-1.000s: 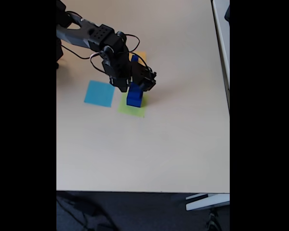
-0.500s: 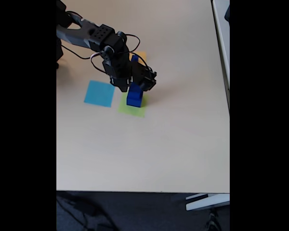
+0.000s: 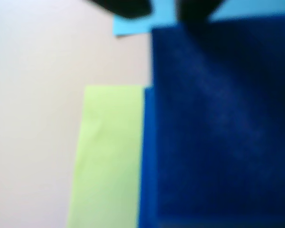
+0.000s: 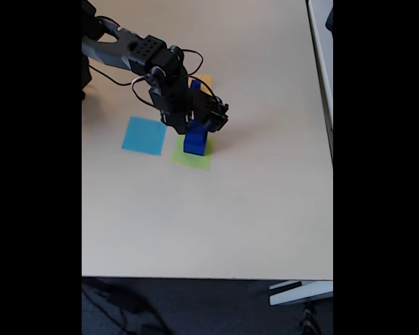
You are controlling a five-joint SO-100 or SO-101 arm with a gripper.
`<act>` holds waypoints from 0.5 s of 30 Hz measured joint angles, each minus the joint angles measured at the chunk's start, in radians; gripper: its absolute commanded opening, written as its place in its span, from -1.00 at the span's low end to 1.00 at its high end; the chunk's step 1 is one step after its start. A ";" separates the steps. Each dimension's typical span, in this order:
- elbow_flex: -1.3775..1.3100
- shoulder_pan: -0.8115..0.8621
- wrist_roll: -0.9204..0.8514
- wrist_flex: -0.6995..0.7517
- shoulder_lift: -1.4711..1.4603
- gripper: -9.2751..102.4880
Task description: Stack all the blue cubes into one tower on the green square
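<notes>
Blue cubes [image 4: 195, 142], dark and solid, stand piled on the flat lime-green paper square [image 4: 190, 159] in the fixed view. How many cubes are in the pile is hard to count from here. In the wrist view a big dark-blue cube face [image 3: 218, 128] is very close and blurry, with the lime-green paper [image 3: 109, 156] beside it on the left.

Almost nothing has changed in the last second. The black robot arm's gripper [image 4: 199, 122] sat right on top of the pile then, and it sits there now, maybe shifted a tiny bit. The pile has not moved on the green paper. I cannot tell if the gripper's two fingers are apart or pressed together, because the arm hides them and the wrist view is too blurry. I also cannot tell if there is a cube in the gripper. My guess is that the tower is nearly built or done.

The pale beige table top [image 4: 216, 223] is smooth and flat. A flat light-blue paper square [image 4: 144, 135] lies just left of the green one, and a bit of orange paper square [image 4: 205, 80] peeks out behind the arm. Past the near table edge the dark floor [image 4: 195, 307] shows, with some cables on it.
</notes>
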 measured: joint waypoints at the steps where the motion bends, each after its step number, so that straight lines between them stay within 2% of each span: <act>1: 0.002 0.000 0.000 0.000 0.000 -0.84; 15: 0.043 0.000 -0.003 -0.026 -0.002 -0.84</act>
